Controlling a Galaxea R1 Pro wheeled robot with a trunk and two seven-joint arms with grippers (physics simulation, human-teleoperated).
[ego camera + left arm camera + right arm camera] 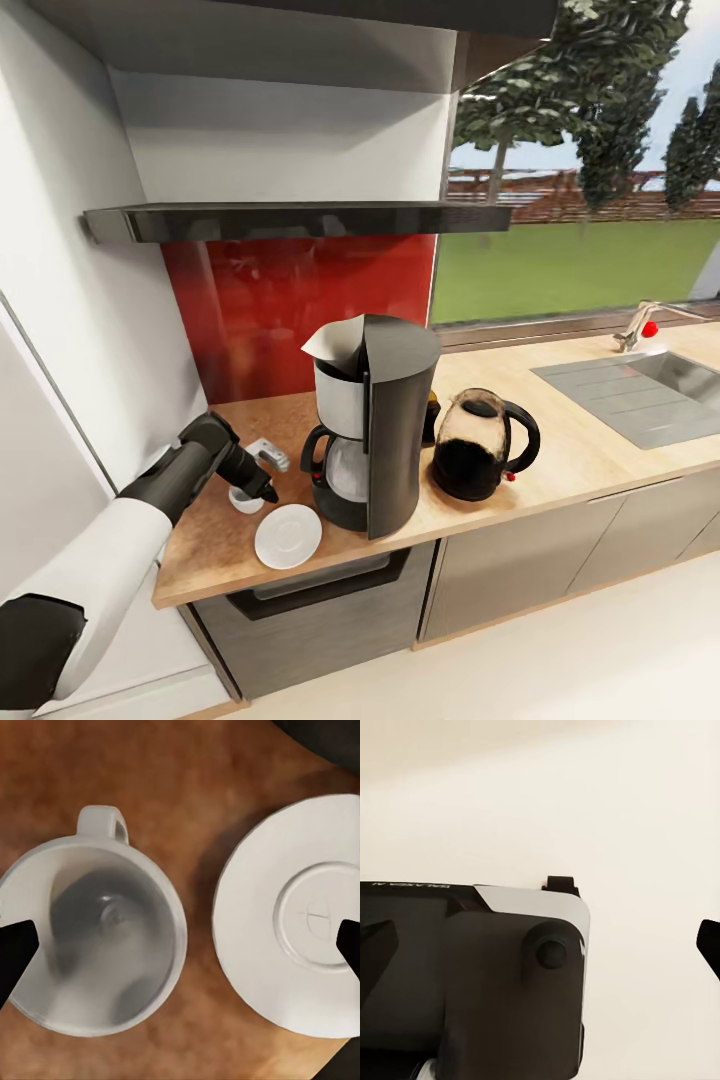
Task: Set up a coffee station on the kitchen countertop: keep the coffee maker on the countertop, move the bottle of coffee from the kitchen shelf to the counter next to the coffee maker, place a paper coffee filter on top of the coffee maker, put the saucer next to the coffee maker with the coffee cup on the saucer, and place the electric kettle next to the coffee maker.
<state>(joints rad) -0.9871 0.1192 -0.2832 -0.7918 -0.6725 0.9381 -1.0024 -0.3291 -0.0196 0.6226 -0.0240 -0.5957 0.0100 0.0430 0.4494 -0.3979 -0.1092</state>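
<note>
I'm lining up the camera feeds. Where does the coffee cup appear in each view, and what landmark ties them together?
Head view: the coffee cup sits on the countertop at lower left, partly hidden under the left claw.
Left wrist view: the cup is seen from above, handle on the side away from the camera.
Right wrist view: the cup is not in it.
Shared landmark: the white saucer beside the cup.

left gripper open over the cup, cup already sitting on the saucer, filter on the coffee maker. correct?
Not quite. The cup is not on the saucer: the left wrist view shows it standing on the bare countertop beside the saucer, with wood between them. The rest holds: the left gripper is open over the cup, and the head view shows the filter on the coffee maker.
</note>
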